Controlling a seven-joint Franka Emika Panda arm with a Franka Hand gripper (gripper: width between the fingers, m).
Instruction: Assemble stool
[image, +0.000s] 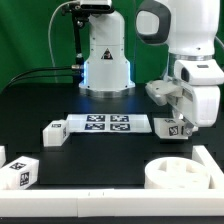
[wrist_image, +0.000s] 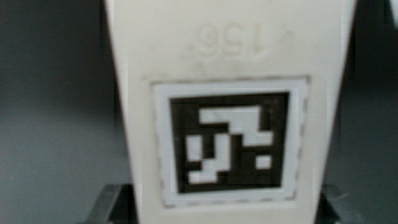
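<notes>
Seat (image: 182, 174) at near rt corner. One leg (image: 18, 171) at near-left corner, partly cut off. Second leg (image: 55, 132) mid-table beside marker board (image: 105, 124). Gripper (image: 178, 122) by rt edge pinches third leg (image: 165, 126). Wrist view blurry, fingertips barely visible.

On the black table (image: 120, 160) the marker board (image: 105, 124) lies at the middle, with the arm's white base (image: 105, 55) behind it at the far side; a tagged leg (image: 55, 131) lies just beside the board's end on the exterior view's left; another leg (image: 20, 171) sits well apart, near and further left. On the exterior view's right the gripper (image: 181, 124) hangs low at a third leg (image: 166, 127) beside the board's other end; it clasps that leg; the round seat (image: 185, 175) rests nearer.
</notes>
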